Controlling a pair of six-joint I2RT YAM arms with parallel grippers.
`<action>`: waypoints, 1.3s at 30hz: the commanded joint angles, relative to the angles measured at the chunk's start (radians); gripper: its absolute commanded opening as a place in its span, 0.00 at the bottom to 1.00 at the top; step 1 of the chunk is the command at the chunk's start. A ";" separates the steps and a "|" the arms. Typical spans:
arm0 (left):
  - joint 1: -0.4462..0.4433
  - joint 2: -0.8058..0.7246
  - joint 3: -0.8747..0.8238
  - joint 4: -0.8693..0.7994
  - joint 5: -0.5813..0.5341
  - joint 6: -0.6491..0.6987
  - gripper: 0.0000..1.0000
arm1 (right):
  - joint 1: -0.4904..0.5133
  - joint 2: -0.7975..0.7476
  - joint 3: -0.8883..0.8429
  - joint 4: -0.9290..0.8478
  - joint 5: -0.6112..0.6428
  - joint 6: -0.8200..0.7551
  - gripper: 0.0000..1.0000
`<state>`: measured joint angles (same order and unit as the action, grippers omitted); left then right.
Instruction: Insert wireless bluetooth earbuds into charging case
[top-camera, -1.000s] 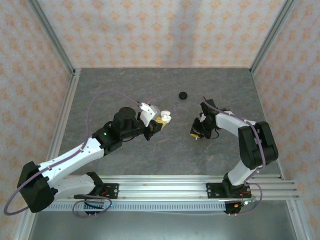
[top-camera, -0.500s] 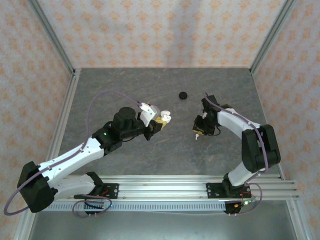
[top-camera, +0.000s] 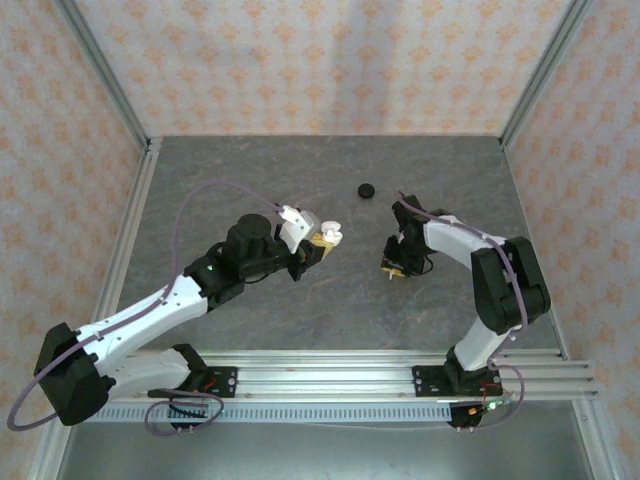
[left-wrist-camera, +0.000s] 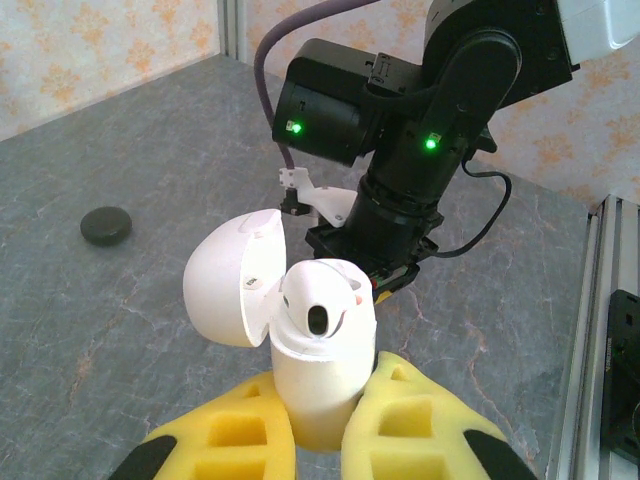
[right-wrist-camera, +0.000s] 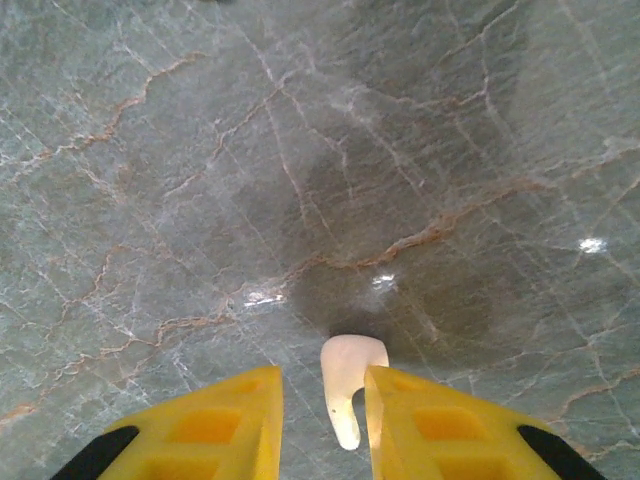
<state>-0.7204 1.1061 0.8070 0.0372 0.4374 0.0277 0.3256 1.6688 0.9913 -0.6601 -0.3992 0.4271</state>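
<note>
My left gripper is shut on the white charging case, held upright above the table. Its lid is flipped open to the left. A white earbud sits in the case's top. My right gripper points down at the table right of centre, jaws a little apart. Another white earbud lies on the stone between the yellow fingers. It is close against the right finger, and a gap separates it from the left one.
A small black disc lies on the table behind both grippers, also seen at the left of the left wrist view. The table is grey veined stone, fenced by metal posts and patterned walls. A rail runs along the near edge.
The right gripper's jaws have parted around the white earbud, and its arm has shifted slightly. The left arm and the case have stayed still.
</note>
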 joint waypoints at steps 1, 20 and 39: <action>-0.009 -0.030 0.013 -0.002 -0.002 0.015 0.00 | 0.021 0.026 0.023 -0.047 0.060 0.012 0.29; -0.010 -0.045 0.011 -0.017 -0.009 0.022 0.00 | 0.053 0.081 0.069 -0.093 0.111 -0.021 0.29; -0.011 -0.050 0.025 -0.039 -0.014 0.033 0.00 | 0.076 0.010 0.084 -0.086 0.117 -0.006 0.12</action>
<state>-0.7204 1.0794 0.8070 0.0074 0.4366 0.0330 0.3923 1.7382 1.0718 -0.7517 -0.2893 0.4088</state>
